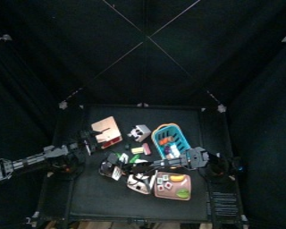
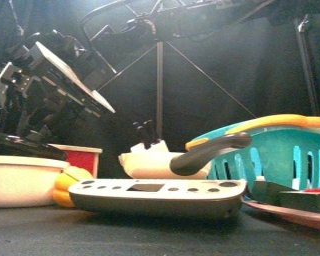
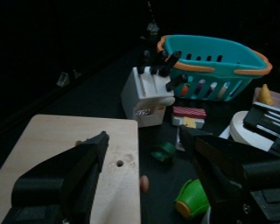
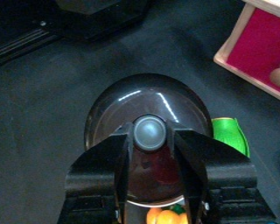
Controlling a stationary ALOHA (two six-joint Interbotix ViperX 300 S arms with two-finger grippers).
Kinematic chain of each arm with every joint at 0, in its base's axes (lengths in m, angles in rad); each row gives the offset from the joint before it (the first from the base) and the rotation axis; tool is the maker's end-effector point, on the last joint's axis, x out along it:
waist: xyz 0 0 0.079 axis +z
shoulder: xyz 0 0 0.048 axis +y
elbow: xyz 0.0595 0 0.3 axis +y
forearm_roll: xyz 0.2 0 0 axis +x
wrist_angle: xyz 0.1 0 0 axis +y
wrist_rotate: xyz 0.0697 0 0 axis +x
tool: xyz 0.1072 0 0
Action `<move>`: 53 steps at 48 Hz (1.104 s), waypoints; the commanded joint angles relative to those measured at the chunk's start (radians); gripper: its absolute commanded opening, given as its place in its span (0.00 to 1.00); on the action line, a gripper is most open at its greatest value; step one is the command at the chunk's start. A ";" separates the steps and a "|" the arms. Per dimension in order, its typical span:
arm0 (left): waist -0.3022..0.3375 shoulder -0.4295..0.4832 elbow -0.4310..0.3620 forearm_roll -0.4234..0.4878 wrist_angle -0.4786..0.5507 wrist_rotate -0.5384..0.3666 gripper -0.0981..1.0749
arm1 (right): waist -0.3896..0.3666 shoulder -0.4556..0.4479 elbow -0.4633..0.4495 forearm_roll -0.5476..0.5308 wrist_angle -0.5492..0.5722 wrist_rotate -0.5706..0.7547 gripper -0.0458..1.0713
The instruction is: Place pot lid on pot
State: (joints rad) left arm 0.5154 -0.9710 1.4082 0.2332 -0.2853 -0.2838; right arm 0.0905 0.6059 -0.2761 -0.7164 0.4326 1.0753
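Observation:
The pot lid (image 4: pixel 122 103) is a dark glass dome with a grey knob (image 4: pixel 149 131), lying on the cream pot. My right gripper (image 4: pixel 150 150) hangs tilted above it, open, one jaw on each side of the knob and neither pressing on it. The cream round pot (image 2: pixel 19 180) stands at the front left of the table. My left gripper (image 3: pixel 154 166) is wide open and holds nothing, above the edge of a wooden box. From above, the left gripper (image 1: pixel 93 143) sits at the box (image 1: pixel 106 128) and the right arm (image 1: pixel 199 161) reaches in from the right.
A white knife block (image 3: pixel 149 92) and a teal basket (image 3: pixel 219 61) with an orange rim stand to the right of the wooden box. A pink tray (image 4: pixel 265 44) lies well to the right of the lid, and a green piece (image 4: pixel 230 136) close to it. A grey flat device (image 2: pixel 149 197) sits at the front edge.

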 commanded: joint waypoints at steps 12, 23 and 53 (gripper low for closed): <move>-0.002 0.003 -0.011 -0.002 -0.003 0.002 0.92 | -0.002 -0.021 -0.026 0.003 -0.003 -0.002 0.57; -0.002 0.002 -0.011 0.000 -0.003 0.002 0.92 | -0.002 -0.021 -0.025 0.005 0.011 -0.002 0.57; -0.002 0.002 -0.011 0.000 -0.003 0.002 0.92 | -0.002 -0.009 -0.023 0.005 0.025 -0.003 0.58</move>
State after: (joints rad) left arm 0.5154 -0.9710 1.4082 0.2347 -0.2838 -0.2838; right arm 0.0905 0.6228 -0.2761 -0.7102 0.4587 1.0738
